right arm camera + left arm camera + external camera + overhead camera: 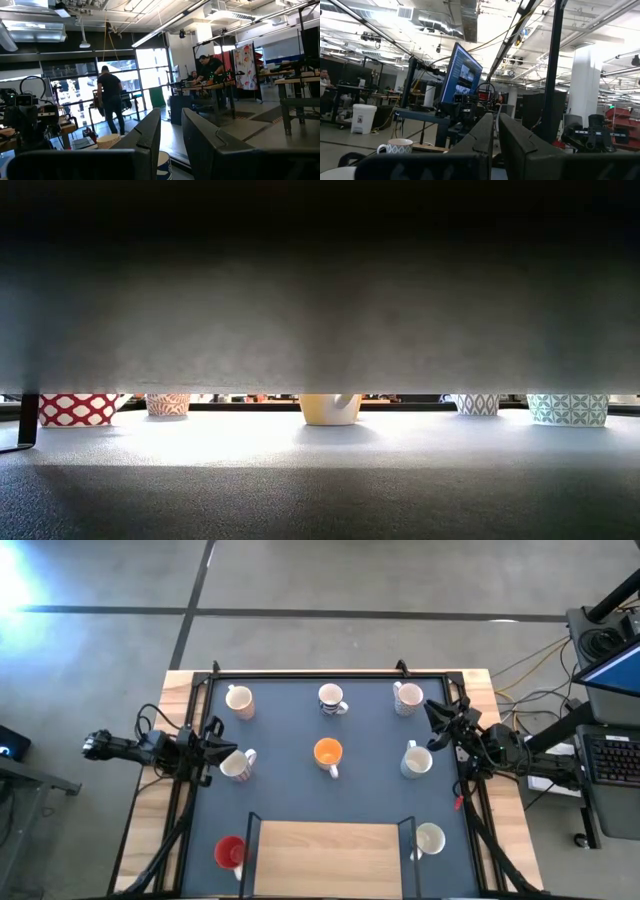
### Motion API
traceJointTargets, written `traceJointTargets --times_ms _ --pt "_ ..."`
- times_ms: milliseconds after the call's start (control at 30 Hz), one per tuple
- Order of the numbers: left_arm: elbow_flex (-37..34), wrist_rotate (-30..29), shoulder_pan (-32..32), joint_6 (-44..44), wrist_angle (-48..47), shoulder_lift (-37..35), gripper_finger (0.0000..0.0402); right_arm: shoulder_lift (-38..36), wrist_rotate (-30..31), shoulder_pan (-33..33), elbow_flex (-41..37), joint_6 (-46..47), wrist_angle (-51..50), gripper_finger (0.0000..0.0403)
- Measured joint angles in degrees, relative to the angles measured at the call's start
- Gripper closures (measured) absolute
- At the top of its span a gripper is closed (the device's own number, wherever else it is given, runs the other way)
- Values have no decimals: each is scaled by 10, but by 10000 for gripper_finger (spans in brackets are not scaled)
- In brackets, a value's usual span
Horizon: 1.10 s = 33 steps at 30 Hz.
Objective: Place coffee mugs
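Note:
Several coffee mugs stand upright on their bases on the dark mat (290, 790). Three white ones line the far row (238, 700), (332, 700), (407, 697). An orange mug (328, 753) stands in the middle between two white ones (237, 764), (416, 760). A red mug (230, 851) and a white one (430, 838) stand near the front. My left gripper (214, 743) waits at the mat's left edge, shut and empty (496, 131). My right gripper (437, 713) waits at the right edge, open with nothing between its fingers (171, 136).
A wooden board (328, 858) in a black frame lies at the near middle of the mat. Black rails (330, 674) run around the mat. A keyboard and screen (610, 755) stand beyond the table's right edge. People work in the room behind (111, 100).

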Motion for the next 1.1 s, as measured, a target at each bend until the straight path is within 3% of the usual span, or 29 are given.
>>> traceJointTargets --times_ms 733,1100 --pt "0 -6 0 0 3 0 390 0 0 0 0 0 0 335" --pt "0 -168 0 -41 92 0 390 0 0 0 0 0 0 335"
